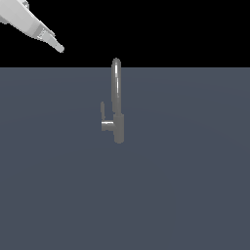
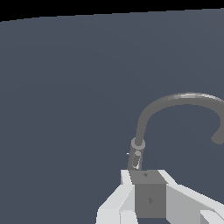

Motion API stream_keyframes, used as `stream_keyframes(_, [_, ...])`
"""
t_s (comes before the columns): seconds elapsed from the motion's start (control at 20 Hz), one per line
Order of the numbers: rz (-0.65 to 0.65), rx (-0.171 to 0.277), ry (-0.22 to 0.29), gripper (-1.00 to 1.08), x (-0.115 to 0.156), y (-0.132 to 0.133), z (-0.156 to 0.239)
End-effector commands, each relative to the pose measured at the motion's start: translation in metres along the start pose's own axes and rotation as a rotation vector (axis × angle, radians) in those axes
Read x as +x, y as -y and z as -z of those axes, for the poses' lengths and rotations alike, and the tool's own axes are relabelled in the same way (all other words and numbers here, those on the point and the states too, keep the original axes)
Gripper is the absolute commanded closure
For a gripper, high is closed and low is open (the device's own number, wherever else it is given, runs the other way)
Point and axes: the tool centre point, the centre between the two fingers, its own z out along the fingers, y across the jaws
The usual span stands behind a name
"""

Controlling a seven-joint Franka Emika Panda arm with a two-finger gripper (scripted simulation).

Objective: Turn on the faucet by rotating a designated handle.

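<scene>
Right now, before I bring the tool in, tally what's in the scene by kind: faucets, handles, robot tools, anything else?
Faucets: 1, the faucet, grey with an arched spout.
Handles: 1, the handle, an L-shaped lever on the exterior view's left of the body.
Tools: 1, the tool, apart from the faucet, in the exterior view's upper left.
Anything else: 0.
Total: 3
</scene>
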Motion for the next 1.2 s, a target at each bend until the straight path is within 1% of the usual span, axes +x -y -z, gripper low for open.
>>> stream_keyframes(0.0, [-0.038,-0.046,0.001,1.08,-0.014,0.007,-0.043])
stream_keyframes(0.3, [-0.114,-0.140,0.006,1.08,-0.036,0.010,-0.129])
stream_keyframes(0.55, [-0.156,-0.193,0.012,1.08,-0.047,0.006,-0.176])
stream_keyframes(0.8, [-0.177,-0.219,0.015,1.08,-0.052,0.003,-0.199])
stream_keyframes(1.15, [-0.179,-0.221,0.015,1.08,-0.052,-0.001,-0.200])
